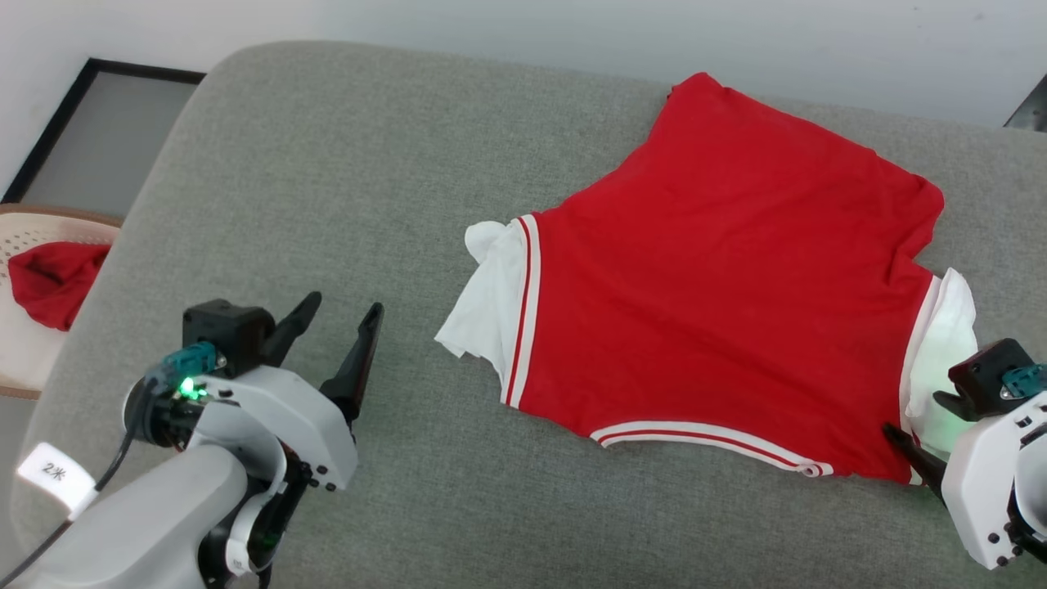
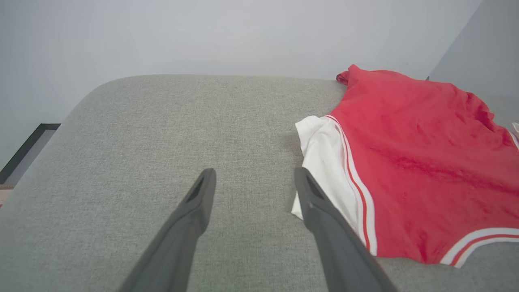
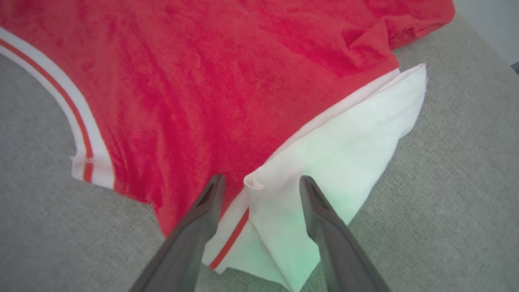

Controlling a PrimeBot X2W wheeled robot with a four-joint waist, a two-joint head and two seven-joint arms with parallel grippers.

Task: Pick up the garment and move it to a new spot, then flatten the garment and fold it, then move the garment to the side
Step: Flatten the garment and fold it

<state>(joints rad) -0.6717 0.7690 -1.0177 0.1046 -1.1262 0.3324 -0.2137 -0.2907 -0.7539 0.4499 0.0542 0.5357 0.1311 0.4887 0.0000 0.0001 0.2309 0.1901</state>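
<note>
The garment (image 1: 720, 270) (image 2: 425, 162) (image 3: 243, 81) lies spread on the grey fabric-covered bench (image 1: 343, 180), toward its right half, red body up, with a white sleeve at each side and striped trim along the near edge. The left gripper (image 1: 343, 304) (image 2: 254, 172) is released, fingers spread, over bare bench just beside the left sleeve, not touching it. The right gripper (image 1: 920, 417) (image 3: 261, 180) is also released, its fingers straddling the right sleeve's seam at the near corner; contact with the cloth cannot be determined. A pale basket (image 1: 49, 217) holding red cloth (image 1: 49, 278) stands off the bench's left.
</note>
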